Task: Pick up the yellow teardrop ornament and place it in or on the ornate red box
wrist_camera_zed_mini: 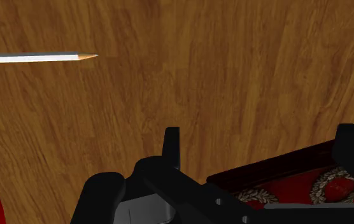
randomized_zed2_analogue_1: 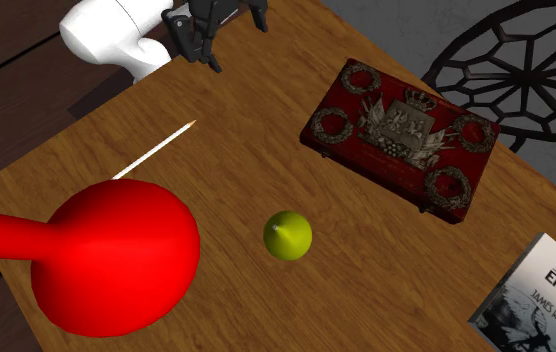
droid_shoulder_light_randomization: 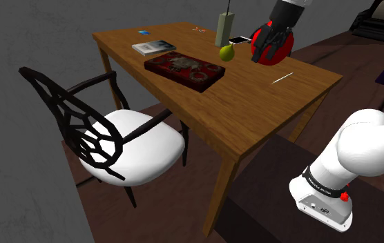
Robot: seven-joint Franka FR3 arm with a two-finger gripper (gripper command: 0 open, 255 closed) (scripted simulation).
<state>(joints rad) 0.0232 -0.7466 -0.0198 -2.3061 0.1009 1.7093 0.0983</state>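
Claw (wrist_camera_zed_mini: 263, 137), spread wide and empty, hangs above the table (wrist_camera_zed_mini: 201, 76) beside the ornate red box (wrist_camera_zed_mini: 297, 181). Yellow-green teardrop ornament (randomized_zed2_analogue_1: 287, 236) lies on the table apart from it; grasp and placing remain.

Illumination is even and diffuse across the counter (droid_shoulder_light_randomization: 266, 96); items on it cast only faint contact shadows. The floor (droid_shoulder_light_randomization: 163, 221) beneath is dimmer. The red bulb (randomized_zed2_analogue_1: 116, 250) and teardrop ornament (randomized_zed2_analogue_1: 287, 237) show soft, gradual shading toward their lower edges.
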